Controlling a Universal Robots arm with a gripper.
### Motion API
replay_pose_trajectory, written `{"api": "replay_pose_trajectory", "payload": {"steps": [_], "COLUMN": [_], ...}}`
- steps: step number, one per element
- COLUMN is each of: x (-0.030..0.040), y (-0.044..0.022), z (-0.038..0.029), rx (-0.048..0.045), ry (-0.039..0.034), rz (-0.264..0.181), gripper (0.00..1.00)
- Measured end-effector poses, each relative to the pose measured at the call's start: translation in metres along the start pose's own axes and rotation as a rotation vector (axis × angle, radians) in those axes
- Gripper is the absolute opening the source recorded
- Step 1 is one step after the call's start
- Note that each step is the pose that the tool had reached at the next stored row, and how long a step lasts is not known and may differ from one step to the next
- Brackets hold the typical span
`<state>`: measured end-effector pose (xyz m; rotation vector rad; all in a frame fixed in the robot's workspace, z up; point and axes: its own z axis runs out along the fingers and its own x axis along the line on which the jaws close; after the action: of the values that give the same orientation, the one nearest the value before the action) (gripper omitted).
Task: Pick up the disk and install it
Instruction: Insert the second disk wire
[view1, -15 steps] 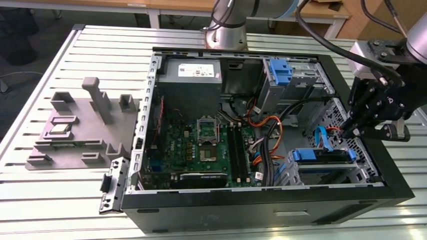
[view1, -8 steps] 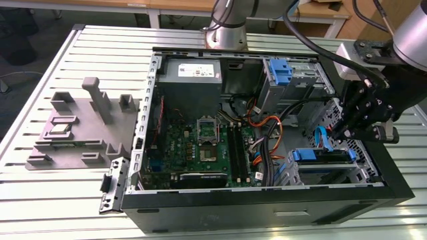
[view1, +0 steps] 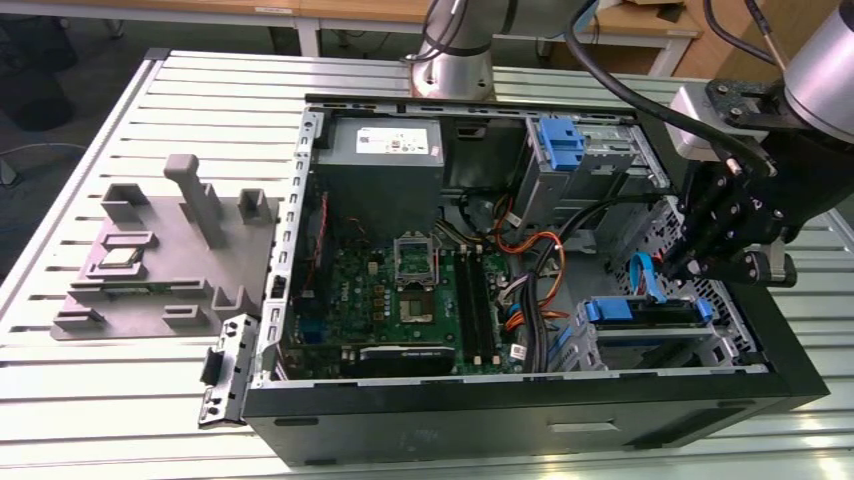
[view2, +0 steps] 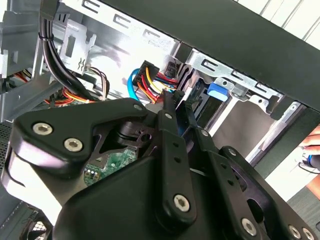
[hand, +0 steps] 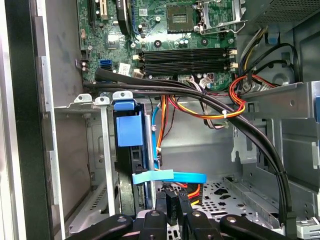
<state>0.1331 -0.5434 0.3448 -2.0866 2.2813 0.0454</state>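
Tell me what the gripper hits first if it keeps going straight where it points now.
Probably the flat blue data cable crossing just ahead of the gripper, beside the blue-framed disk in its bay; depth is unclear.

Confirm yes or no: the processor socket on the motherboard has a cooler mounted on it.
No. In the exterior view the processor socket lies bare on the motherboard, its metal frame exposed with no cooler over it.

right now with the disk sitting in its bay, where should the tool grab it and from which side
Probably by the blue plastic tab of the silver-grey, blue-framed disk. In the first wrist view that tab faces the case's open side, while the silver metal bay walls flank its flat faces. Come straight in from the open side, clear of the light-blue flat cable crossing nearby.
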Motion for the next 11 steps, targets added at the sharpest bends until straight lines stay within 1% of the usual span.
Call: {"api": "replay_pose_trajectory", "payload": {"steps": [2, 3, 11], "x": [0.0000, 0.0000, 0.0000], "y": [0.0000, 0.0000, 0.0001], "z": [0.0000, 0.0000, 0.0000], "rx": [0.0000, 0.0000, 0.0000], "ry": [-0.0001, 0.0000, -0.0001], "rz": [0.000, 0.000, 0.000], "gripper": [0.22, 0.16, 0.16]}}
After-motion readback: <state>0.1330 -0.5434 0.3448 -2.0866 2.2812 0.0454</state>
